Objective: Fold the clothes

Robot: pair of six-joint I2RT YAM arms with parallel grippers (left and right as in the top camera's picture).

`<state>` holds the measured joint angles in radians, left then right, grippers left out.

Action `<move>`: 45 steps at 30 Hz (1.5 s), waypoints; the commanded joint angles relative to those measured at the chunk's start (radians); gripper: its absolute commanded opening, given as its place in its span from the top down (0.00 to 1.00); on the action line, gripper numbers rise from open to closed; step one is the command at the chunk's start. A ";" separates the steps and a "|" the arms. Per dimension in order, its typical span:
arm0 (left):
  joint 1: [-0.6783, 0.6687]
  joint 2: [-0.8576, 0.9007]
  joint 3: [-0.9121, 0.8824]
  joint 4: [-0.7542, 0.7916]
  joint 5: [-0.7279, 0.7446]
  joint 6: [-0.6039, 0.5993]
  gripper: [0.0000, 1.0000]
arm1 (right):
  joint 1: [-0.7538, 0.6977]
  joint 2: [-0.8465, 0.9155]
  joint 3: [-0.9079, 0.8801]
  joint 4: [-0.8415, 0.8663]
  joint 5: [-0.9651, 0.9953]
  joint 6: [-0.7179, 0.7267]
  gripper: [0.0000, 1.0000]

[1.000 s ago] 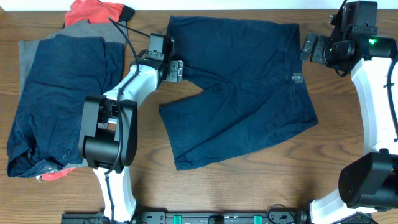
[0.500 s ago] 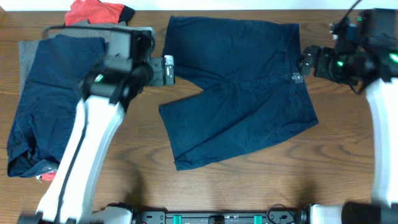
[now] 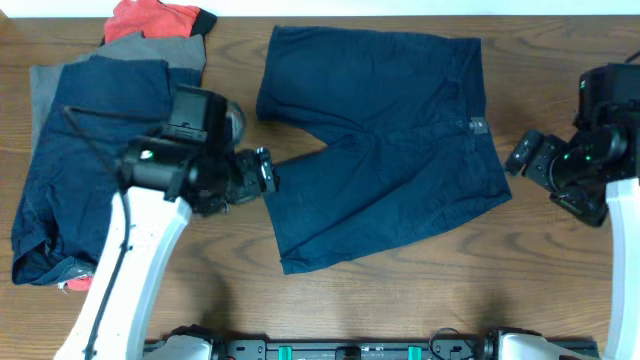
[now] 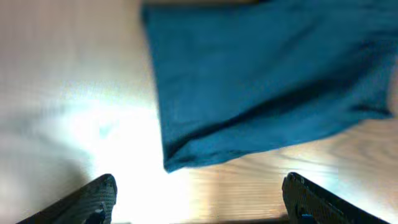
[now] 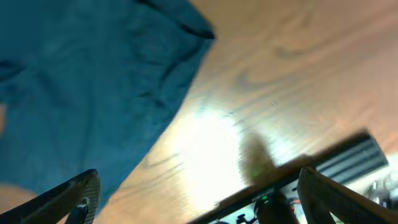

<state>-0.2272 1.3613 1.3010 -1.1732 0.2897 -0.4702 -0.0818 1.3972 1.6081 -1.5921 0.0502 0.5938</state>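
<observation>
The navy shorts (image 3: 385,140) lie spread flat in the middle of the table (image 3: 420,300), with a heap of other clothes (image 3: 90,150) on the left arm's side. The left gripper (image 3: 268,172) hovers near the hem of the lower leg, its fingers spread wide and holding nothing. The right gripper (image 3: 525,155), just as wide and empty, hangs just beside the waistband end, clear of the cloth.

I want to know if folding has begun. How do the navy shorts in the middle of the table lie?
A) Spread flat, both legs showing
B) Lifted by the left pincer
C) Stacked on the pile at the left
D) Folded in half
A: overhead, the navy shorts lie flat on the table with both legs spread, while the left pincer and right pincer stand open and empty beside them.
</observation>
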 commanded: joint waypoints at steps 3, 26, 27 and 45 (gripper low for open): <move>-0.090 0.063 -0.155 0.050 -0.034 -0.224 0.13 | -0.004 0.004 -0.146 0.082 0.076 0.136 0.01; -0.365 0.164 -0.391 0.235 -0.154 -0.953 0.26 | -0.003 0.004 -0.615 0.470 -0.044 0.248 0.16; -0.365 0.164 -0.401 0.251 -0.138 -0.964 0.27 | -0.003 0.004 -0.615 0.475 -0.044 0.248 0.16; -0.367 0.214 -0.410 0.326 -0.054 -0.972 0.46 | -0.003 0.004 -0.615 0.521 -0.040 0.247 0.15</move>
<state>-0.5911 1.5665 0.8940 -0.8387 0.2207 -1.4364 -0.0818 1.4002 0.9981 -1.0763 0.0071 0.8234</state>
